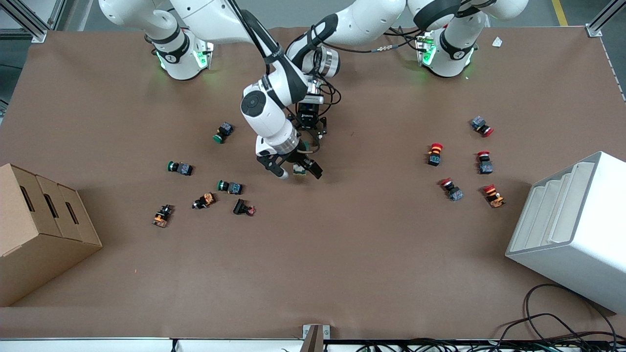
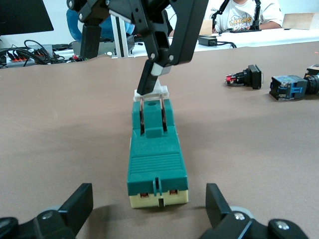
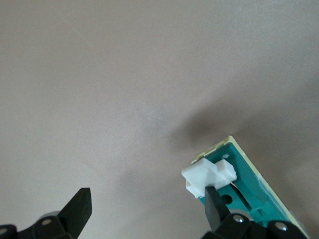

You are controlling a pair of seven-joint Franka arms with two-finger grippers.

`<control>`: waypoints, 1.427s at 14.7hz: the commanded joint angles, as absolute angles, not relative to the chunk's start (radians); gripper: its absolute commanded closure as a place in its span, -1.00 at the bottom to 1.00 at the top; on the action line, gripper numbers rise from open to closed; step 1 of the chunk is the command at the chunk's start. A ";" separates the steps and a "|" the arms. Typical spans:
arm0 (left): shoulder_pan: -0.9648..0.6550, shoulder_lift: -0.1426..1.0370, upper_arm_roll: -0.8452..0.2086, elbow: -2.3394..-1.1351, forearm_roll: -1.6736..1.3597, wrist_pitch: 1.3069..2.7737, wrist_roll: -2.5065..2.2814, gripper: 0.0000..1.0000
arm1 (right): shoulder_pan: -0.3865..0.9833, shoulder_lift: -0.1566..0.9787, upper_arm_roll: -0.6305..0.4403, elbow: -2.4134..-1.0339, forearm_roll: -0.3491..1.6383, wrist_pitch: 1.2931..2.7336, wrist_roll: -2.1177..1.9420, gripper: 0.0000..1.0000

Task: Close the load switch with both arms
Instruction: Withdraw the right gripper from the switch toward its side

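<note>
The dark-green rectangular load switch [image 2: 157,154] lies on the brown bench [image 1: 342,254] between the released left end effector's [image 2: 149,211] fingers; the spread right end effector [image 3: 147,209] touches its white handle [image 3: 207,177] with one fingertip.

Bright even overhead light, soft shadows, wrist views slightly blurry.

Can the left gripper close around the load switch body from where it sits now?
Probably yes. The left gripper is open, its fingers either side of the load switch end but not gripping it. The right gripper only touches the white handle at the opposite end.
</note>
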State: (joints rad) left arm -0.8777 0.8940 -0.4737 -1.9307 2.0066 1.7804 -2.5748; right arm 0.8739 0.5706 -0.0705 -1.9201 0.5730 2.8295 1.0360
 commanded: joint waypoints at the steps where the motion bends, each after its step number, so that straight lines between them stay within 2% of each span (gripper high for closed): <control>1: -0.887 0.939 -0.468 -1.950 2.002 1.790 -2.579 -0.98 | 0.855 0.598 -0.063 -1.881 0.578 2.832 1.020 -1.00; 6: -0.884 0.934 -0.468 -1.962 2.000 1.792 -2.573 -0.98 | 0.838 0.649 -0.064 -1.848 0.575 2.832 0.991 -1.00; 11: -0.884 0.939 -0.468 -1.963 2.000 1.790 -2.574 -0.98 | 0.813 0.650 -0.066 -1.829 0.575 2.810 0.966 -1.00; 17: -0.874 0.925 -0.469 -1.979 1.997 1.792 -2.573 -0.99 | 0.730 0.641 -0.074 -1.734 0.534 2.630 0.934 -1.00; 21: -0.824 0.902 -0.479 -1.974 1.994 1.799 -2.476 -0.99 | 0.638 0.640 -0.094 -1.662 0.361 2.440 0.928 -1.00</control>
